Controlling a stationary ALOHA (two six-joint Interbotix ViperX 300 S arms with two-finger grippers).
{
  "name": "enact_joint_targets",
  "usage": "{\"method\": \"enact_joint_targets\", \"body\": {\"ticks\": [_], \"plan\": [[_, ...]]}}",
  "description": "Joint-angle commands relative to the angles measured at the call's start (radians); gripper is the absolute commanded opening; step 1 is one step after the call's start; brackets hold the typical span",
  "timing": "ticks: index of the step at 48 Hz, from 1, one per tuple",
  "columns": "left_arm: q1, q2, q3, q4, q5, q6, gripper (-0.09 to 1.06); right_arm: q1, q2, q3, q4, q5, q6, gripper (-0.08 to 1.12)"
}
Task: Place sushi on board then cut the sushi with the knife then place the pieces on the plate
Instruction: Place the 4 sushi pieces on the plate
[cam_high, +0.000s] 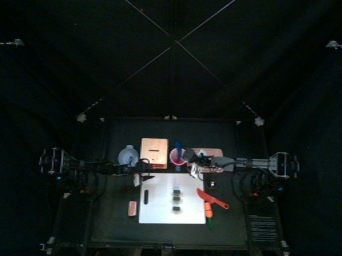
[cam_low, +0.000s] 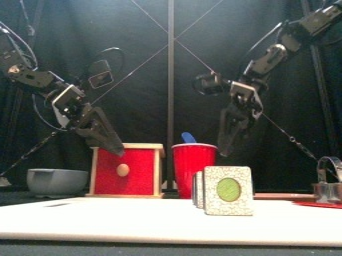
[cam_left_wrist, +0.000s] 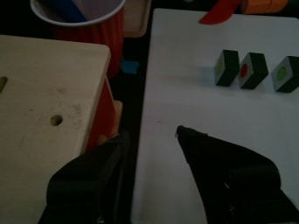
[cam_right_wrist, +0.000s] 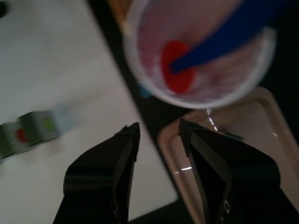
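Sushi pieces (cam_left_wrist: 247, 70) lie apart on the white board (cam_left_wrist: 187, 83) (cutting looks done), so the left gripper (cam_left_wrist: 152, 136) or right gripper (cam_right_wrist: 159, 126), both wide and empty, should next lift one onto the pink tray (cam_right_wrist: 260, 131).

Sushi pieces (cam_high: 178, 203) on board (cam_high: 158, 215), seemingly apart

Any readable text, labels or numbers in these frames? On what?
None. The red cup, wooden box, white cutting board and sushi pieces show no print. The green oval on the sushi is filling, not a sign.
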Motion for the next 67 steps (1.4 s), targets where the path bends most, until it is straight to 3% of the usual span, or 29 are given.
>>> {"method": "enact_joint_targets", "body": {"ticks": [1,20,67], "plan": [[0.003,-0.005,-0.009,-0.002,0.006,-0.003,0.85,0.107,0.012,-0.055,-0.015,-0.015,0.012,0.78],[0.003,-0.005,-0.015,-0.002,0.017,-0.002,0.85,0.252,0.158,-0.144,-0.009,-0.018,0.012,0.78],[0.008,-0.005,0.002,-0.002,0.017,-0.002,0.85,0.252,0.293,-0.179,0.046,-0.052,0.014,0.77]]}}
